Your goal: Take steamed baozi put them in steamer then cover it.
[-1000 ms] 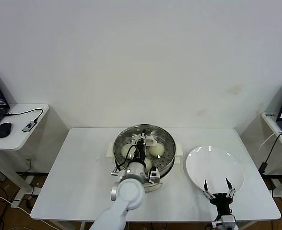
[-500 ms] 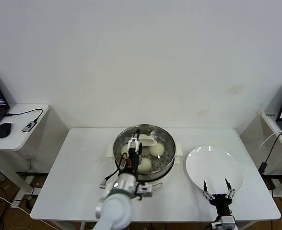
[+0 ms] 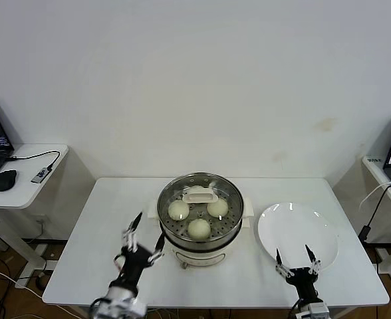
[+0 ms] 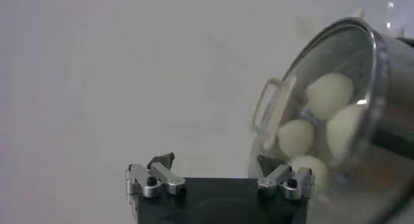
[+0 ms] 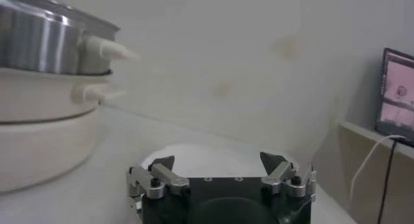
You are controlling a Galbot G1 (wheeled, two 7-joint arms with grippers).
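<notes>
Left claw [image 3: 139, 237] hangs over the table [image 3: 102, 226] at about 8 o'clock from the steamer [image 3: 200, 214], spread wide with nothing in it. The right claw [image 3: 294, 260] is just as wide and empty, parked at the near edge of the white plate [image 3: 296, 232]. The cover [image 3: 200, 195] sits on the steamer. From the head view four baozi [image 3: 199, 228] show through the glass, and the left wrist view catches four too.
</notes>
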